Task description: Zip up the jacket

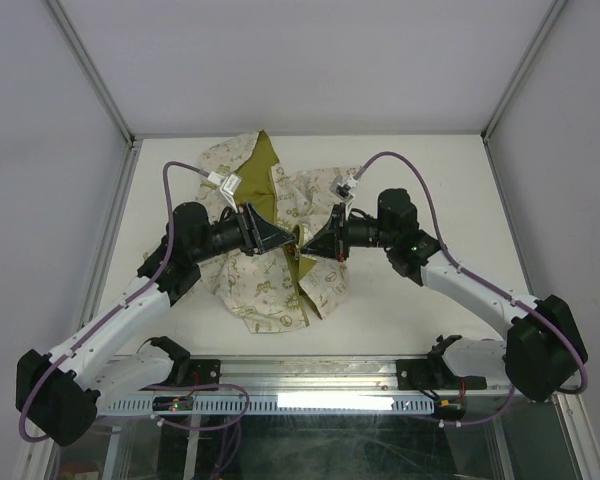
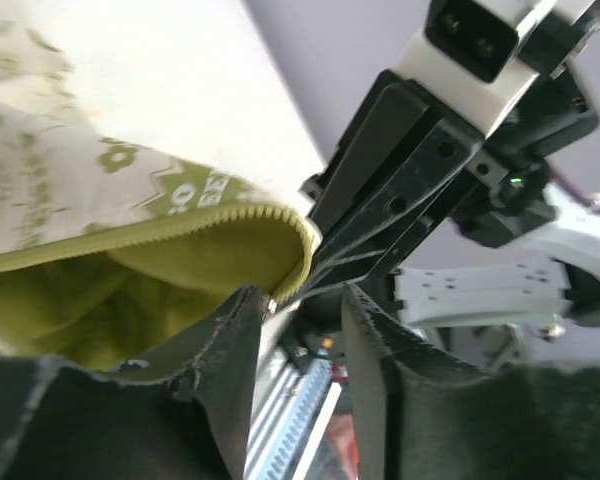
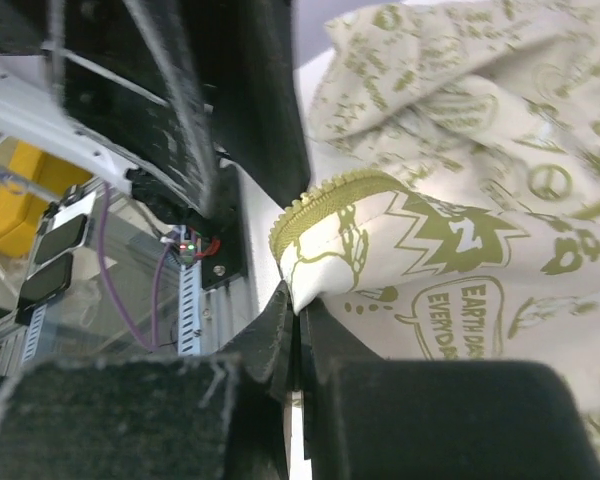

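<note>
Right now the jacket (image 1: 265,290) lies spread open on the desk (image 1: 430,200), about midway between the left and right edges and reaching back to the far edge. Its printed cream side faces up, and a wedge of green lining shows toward the far edge. Both arms reach in over it and their tips nearly meet above the front opening, close to the jacket's middle.

The right end effector (image 3: 298,335) is closed, its two fingers pressed together on a fold of printed cloth just below the green zipper edge, which curls up over the fingertips. The rest of the jacket bunches away to the right in the right wrist view.

The left end effector (image 2: 305,330) has its fingers apart, and the metal rail (image 2: 290,420) at the near edge of the desk shows through the gap. The zipper edge and its green lining end at the tip of one finger (image 2: 242,350), touching it or very nearly so. They sit to one side of the gap rather than inside it. The right arm's dark fingers point in from the opposite side.
</note>
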{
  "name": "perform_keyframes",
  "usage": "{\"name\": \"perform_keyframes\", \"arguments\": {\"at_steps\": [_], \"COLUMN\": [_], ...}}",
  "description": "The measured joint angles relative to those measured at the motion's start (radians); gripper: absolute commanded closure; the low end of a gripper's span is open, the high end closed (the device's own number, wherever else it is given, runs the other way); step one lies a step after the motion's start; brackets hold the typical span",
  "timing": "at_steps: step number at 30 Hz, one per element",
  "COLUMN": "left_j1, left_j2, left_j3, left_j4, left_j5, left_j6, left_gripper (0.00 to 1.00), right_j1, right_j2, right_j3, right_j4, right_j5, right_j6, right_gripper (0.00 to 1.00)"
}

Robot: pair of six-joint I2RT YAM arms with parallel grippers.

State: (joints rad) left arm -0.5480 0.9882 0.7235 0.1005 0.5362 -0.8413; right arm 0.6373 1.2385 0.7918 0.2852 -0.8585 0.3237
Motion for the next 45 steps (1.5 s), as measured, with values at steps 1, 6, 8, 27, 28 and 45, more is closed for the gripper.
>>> {"name": "perform_keyframes", "arguments": {"at_steps": [1,6,8,27,28,45], "left_j1": [0.0,0.0,-0.003,-0.532,-0.539,-0.572], "left_j2": [-0.015,-0.06,-0.078,0.379,0.403,0.684], "left_j3": [0.007,0.074,0.088,0.244,0.249,0.311], "left_j4": [-0.053,-0.282,-0.359,-0.964,-0.968,-0.988], "left_j5": [-0.035,-0.188,-0.25,-0.777,-0.783,-0.822], "left_j6": [0.018,0.077,0.079,-0.273,-0.282,-0.353], "left_gripper": [0.54,0.46,0.45,0.37,0.37,0.32], "right_j1": [-0.01,-0.055,-0.068,-0.084,-0.085,-0.101], "right_j2": [0.0,-0.022,-0.045,-0.208,-0.21,-0.266], "right_j3": [0.003,0.005,0.005,-0.064,-0.07,-0.142], "right_j4": [-0.031,-0.18,-0.24,-0.396,-0.396,-0.387], "right_j5": [0.019,0.115,0.161,0.358,0.358,0.341], "right_j6": [-0.01,-0.07,-0.1,-0.175,-0.175,-0.169], "right_gripper": [1.0,1.0,1.0,1.0,1.0,1.0]}}
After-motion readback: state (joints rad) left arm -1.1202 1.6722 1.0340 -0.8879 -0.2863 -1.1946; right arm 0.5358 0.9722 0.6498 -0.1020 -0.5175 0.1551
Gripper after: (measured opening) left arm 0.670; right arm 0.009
